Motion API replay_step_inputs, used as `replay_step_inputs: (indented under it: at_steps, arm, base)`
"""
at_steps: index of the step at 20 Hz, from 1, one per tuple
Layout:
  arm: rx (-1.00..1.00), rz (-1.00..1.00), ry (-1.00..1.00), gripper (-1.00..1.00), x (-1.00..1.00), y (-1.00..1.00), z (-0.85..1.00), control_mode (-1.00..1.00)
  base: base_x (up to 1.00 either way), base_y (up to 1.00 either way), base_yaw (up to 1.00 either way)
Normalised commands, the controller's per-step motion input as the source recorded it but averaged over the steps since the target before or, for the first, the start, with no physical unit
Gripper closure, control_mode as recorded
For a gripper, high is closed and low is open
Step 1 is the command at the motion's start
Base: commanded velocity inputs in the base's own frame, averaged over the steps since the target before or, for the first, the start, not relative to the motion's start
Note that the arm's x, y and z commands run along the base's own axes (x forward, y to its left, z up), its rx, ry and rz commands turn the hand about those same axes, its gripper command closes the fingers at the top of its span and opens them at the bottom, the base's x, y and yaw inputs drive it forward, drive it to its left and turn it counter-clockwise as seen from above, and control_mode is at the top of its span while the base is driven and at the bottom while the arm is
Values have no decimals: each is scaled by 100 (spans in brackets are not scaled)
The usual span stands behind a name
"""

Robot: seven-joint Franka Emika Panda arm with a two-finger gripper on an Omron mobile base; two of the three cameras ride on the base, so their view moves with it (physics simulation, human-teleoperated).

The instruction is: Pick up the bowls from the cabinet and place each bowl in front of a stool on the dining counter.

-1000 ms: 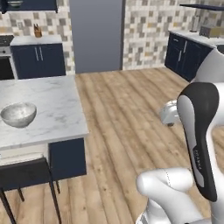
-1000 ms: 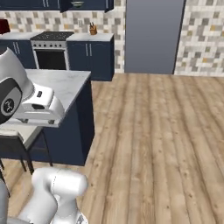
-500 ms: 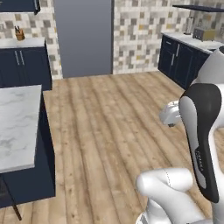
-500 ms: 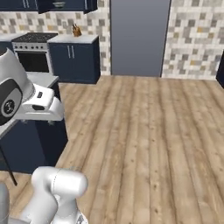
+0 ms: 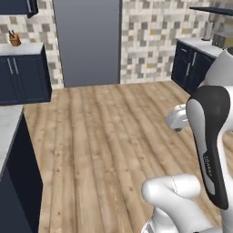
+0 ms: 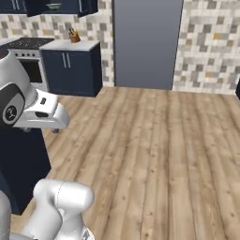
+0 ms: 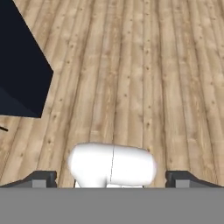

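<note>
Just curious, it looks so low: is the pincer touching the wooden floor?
Apart. In the hand view the open pincer hangs above the wooden floor, whose planks lie well beyond its empty tips.

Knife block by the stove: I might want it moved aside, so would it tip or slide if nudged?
The knife block stands upright with handles poking up, so a high push would probably tip it; a low one likely slides it along the smooth worktop. It looks rigid.

the arm (image 5: pixel 207 136) is glossy white with rounded, bulbous links and a long dark grey-black band along one segment, which bears small pale lettering. its pincer (image 7: pixel 111 178) has two small dark finger tips with lighter grey square patches.
</note>
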Motion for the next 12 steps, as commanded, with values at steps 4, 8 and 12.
replay_step_inputs:
  at_steps: [4, 8, 12]
  arm:
    - [0, 0, 0, -100, 0, 0, 0, 100]
    - [0, 0, 0, -100, 0, 0, 0, 100]
    - [0, 0, 0, -100, 0, 0, 0, 100]
  base:
    - [100, -36, 15]
    - [100, -27, 15]
    - [100, -27, 15]
